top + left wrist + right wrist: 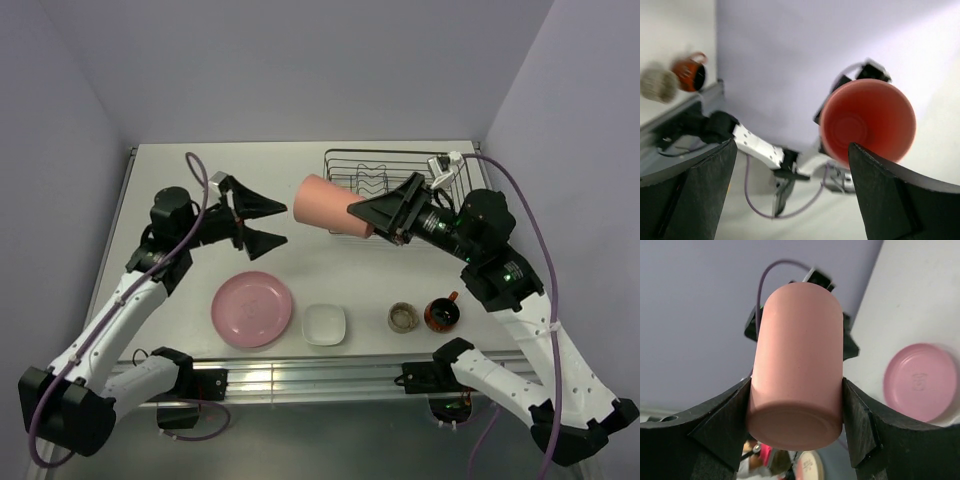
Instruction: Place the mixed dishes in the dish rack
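A tall salmon-pink tumbler (322,205) hangs in the air above the table (200,180), lying almost level. Its long axis runs left to right, with the open mouth facing the left arm and the closed base toward the right arm. The right fingers (392,203) clamp it on both sides near the base. The left fingers (262,206) are spread wide and hold nothing; they sit just beyond the mouth and look straight into it. The black wire dish rack (380,153) lies behind and to the right of the tumbler, beside the right arm, which is the nearer one. Loading probably means carrying the tumbler back and right over the rack's front wall and tipping it upright.
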Controlling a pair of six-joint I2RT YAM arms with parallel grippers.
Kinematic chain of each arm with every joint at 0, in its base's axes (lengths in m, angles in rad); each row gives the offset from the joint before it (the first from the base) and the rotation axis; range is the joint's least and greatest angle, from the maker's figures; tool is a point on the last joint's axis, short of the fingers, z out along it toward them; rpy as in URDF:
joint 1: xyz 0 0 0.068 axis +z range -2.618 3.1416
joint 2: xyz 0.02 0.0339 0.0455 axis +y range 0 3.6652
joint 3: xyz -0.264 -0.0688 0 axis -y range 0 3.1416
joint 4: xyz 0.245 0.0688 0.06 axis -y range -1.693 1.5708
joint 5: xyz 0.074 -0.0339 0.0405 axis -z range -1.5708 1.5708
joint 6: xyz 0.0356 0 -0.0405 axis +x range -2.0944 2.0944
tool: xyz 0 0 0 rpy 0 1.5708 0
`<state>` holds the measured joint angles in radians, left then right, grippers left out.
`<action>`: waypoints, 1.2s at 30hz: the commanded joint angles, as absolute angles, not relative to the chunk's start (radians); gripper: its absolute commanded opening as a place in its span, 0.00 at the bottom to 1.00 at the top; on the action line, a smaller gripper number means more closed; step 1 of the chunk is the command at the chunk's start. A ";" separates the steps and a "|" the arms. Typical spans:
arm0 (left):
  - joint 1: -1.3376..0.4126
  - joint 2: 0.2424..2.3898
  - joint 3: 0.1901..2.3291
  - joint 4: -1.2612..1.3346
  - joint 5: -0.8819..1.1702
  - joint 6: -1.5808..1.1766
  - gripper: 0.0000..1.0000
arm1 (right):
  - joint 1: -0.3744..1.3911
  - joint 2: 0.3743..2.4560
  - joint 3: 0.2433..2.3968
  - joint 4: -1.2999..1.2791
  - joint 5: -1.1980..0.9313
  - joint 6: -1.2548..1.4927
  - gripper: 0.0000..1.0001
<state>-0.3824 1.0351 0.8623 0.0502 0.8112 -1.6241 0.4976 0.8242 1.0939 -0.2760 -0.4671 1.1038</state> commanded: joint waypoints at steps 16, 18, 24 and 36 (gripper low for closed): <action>-0.262 1.103 1.131 -0.713 0.629 -1.051 0.96 | 0.130 1.543 2.068 -1.178 0.146 0.632 0.00; -0.264 1.100 1.114 -0.722 0.618 -1.037 0.95 | 0.111 1.629 2.139 -1.215 0.190 0.618 0.00; -0.276 1.117 1.098 -0.770 0.612 -0.989 0.93 | 0.022 1.814 2.284 -1.284 0.195 0.626 0.00; -0.308 1.147 1.184 -0.859 0.500 -0.884 0.92 | -0.100 2.023 2.385 -1.353 0.184 0.607 0.00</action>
